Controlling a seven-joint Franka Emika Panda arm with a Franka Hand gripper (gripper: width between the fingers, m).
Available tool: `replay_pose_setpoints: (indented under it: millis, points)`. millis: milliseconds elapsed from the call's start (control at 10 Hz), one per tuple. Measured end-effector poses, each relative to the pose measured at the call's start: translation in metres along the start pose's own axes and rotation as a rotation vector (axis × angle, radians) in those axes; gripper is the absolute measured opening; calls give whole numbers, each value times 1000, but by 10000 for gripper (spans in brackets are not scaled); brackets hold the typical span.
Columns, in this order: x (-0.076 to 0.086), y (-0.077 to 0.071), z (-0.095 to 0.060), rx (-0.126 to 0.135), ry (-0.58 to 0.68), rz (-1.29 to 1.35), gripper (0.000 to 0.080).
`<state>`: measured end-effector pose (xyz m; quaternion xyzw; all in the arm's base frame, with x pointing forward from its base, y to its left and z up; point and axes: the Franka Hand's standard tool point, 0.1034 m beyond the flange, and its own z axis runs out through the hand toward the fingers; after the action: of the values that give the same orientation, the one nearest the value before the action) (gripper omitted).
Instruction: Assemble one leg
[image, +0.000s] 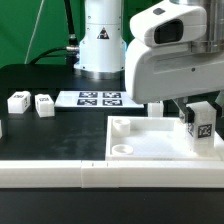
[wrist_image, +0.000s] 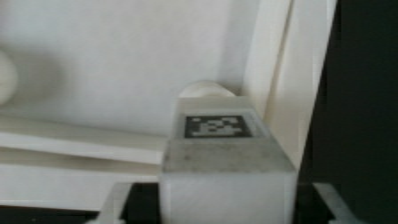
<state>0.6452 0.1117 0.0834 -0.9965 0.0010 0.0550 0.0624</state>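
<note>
One leg (image: 201, 128) in tool (image: 200, 116); black table (image: 60, 130), green backdrop (image: 20, 30).

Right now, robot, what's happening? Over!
Gripper shut on the leg. Leg upright over the white panel, exterior view's right. Nothing seen blocking it.

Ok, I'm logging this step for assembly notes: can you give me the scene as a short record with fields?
gripper: shut on the leg, over the panel at the exterior view's right
leg: upright, marker face showing
panel: lying flat, round corner sockets
loose legs: at least three, exterior view's left, off the panel
marker board: behind the panel
</note>
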Motion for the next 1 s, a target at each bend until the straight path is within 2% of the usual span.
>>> replay_pose_setpoints:
  millis: [200, 400, 700, 800, 1000]
  points:
    - [-4, -4, 1, -8, 67, 352, 291]
    - [-4, -4, 2, -10, 83, 646, 291]
    - [-3, -4, 2, 3, 99, 1061, 292]
    - [-3, -4, 2, 2, 106, 1178, 292]
    - [-3, -3, 2, 8, 102, 1179, 292]
